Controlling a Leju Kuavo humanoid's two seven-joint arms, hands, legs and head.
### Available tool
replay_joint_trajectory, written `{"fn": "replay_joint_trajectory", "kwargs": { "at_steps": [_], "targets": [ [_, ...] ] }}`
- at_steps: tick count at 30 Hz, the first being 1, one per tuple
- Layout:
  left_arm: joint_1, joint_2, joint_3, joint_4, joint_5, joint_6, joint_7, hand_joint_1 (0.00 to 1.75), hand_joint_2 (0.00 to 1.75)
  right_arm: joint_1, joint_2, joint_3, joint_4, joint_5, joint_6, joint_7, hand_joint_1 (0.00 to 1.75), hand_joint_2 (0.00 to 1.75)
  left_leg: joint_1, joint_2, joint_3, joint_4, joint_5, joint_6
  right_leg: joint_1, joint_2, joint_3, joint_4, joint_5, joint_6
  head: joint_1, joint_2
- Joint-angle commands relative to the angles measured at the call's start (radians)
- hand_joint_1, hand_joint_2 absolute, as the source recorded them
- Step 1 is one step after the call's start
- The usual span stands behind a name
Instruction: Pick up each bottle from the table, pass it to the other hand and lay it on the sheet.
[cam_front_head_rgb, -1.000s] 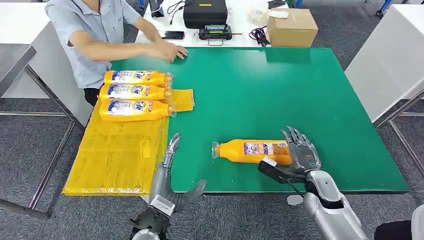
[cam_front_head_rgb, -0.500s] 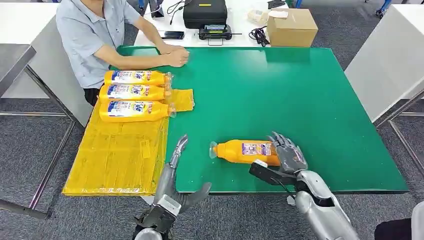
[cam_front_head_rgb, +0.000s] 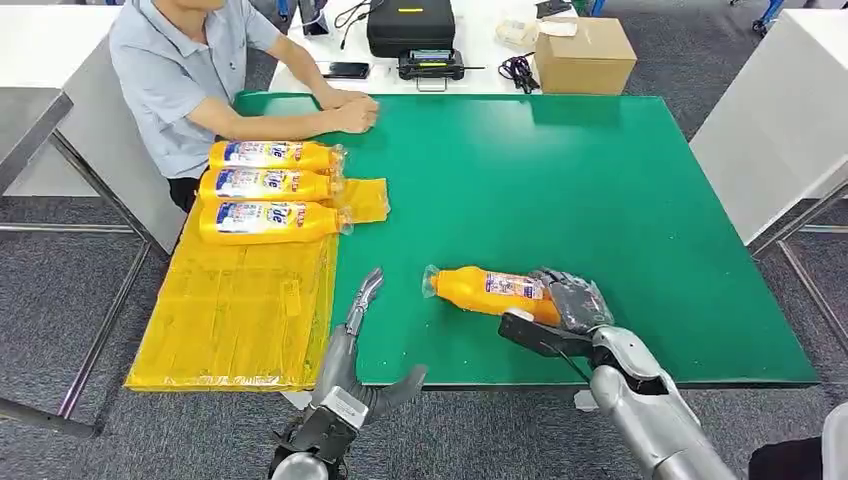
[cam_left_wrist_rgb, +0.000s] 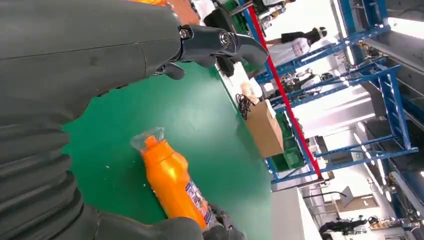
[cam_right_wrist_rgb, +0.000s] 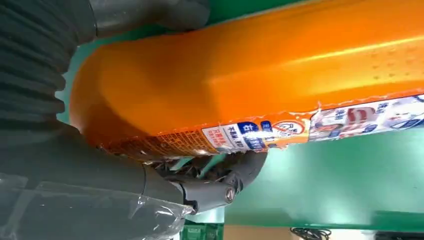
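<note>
Right hand (cam_front_head_rgb: 570, 305) wrapped around base of orange bottle (cam_front_head_rgb: 487, 291), near green table's (cam_front_head_rgb: 600, 190) front edge, cap toward left hand (cam_front_head_rgb: 352, 345). Left hand empty, fingers spread. Three bottles (cam_front_head_rgb: 268, 187) lie side by side on yellow sheet (cam_front_head_rgb: 235, 310).

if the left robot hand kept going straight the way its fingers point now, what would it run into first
Probably nothing nearby. The left robot hand points up the bare green table; the yellow sheet lies to its left, and the orange bottle held by the right robot hand lies to its right. Depth is hard to judge.
</note>
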Motion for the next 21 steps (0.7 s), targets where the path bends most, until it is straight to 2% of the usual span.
{"fn": "replay_joint_trajectory", "kwargs": {
  "at_steps": [1, 7, 10, 11, 12, 14, 16, 21],
  "targets": [
    [-0.038, 0.022, -0.023, 0.062, 0.007, 0.001, -0.001, 0.00, 1.75, -0.026, -0.015, 0.053, 0.105, -0.012, 0.018, 0.010, 1.75, 1.75, 0.001, 0.000, 0.004, -0.001, -0.001, -0.001, 0.001, -0.001, 0.004, -0.001, -0.001, -0.002, 0.000, 0.000],
    [-0.040, 0.021, -0.024, 0.065, 0.008, 0.005, -0.004, 0.00, 1.75, -0.016, -0.013, 0.035, 0.105, -0.060, 0.031, -0.012, 1.75, 1.75, 0.001, -0.001, 0.006, -0.001, -0.001, -0.002, 0.001, -0.001, 0.006, -0.001, -0.001, -0.002, 0.000, 0.000],
    [-0.043, 0.018, -0.022, 0.071, 0.017, 0.013, -0.014, 0.00, 1.75, -0.002, -0.003, -0.001, 0.095, -0.152, 0.063, -0.062, 1.75, 1.75, 0.001, -0.001, 0.007, -0.001, -0.001, -0.002, 0.001, -0.001, 0.007, -0.002, -0.001, -0.002, 0.000, 0.000],
    [-0.044, 0.009, -0.010, 0.079, 0.048, 0.033, -0.041, 0.00, 1.75, 0.018, 0.023, -0.046, 0.068, -0.274, 0.099, -0.144, 1.75, 1.75, 0.002, -0.001, 0.008, -0.001, -0.002, -0.003, 0.002, -0.002, 0.009, -0.002, -0.002, -0.003, 0.000, 0.000],
    [-0.038, -0.001, 0.008, 0.073, 0.073, 0.054, -0.062, 0.00, 1.75, 0.021, 0.025, -0.042, 0.059, -0.274, 0.099, -0.144, 1.75, 1.75, 0.002, -0.001, 0.008, -0.001, -0.001, -0.002, 0.002, -0.002, 0.008, -0.002, -0.001, -0.003, 0.000, 0.000],
    [-0.061, -0.036, 0.046, 0.128, 0.232, 0.100, -0.126, 0.00, 1.75, 0.055, 0.064, -0.071, -0.042, -0.402, 0.127, -0.212, 1.75, 1.75, 0.002, 0.000, 0.009, -0.001, -0.002, -0.003, 0.002, -0.001, 0.009, -0.002, -0.001, -0.003, 0.000, 0.000],
    [-0.073, -0.035, 0.041, 0.149, 0.250, 0.104, -0.140, 0.00, 1.75, 0.060, 0.071, -0.060, -0.077, -0.405, 0.127, -0.176, 1.75, 1.75, 0.002, 0.001, 0.008, -0.001, -0.002, -0.003, 0.002, 0.000, 0.008, -0.001, -0.001, -0.003, 0.000, 0.000],
    [-0.074, -0.030, 0.031, 0.149, 0.261, 0.108, -0.147, 0.00, 1.75, 0.059, 0.062, -0.055, -0.075, -0.411, 0.127, -0.174, 1.75, 1.75, 0.001, 0.001, 0.008, -0.001, -0.001, -0.003, 0.002, 0.000, 0.007, -0.001, -0.001, -0.003, -0.001, 0.000]
  ]
}}
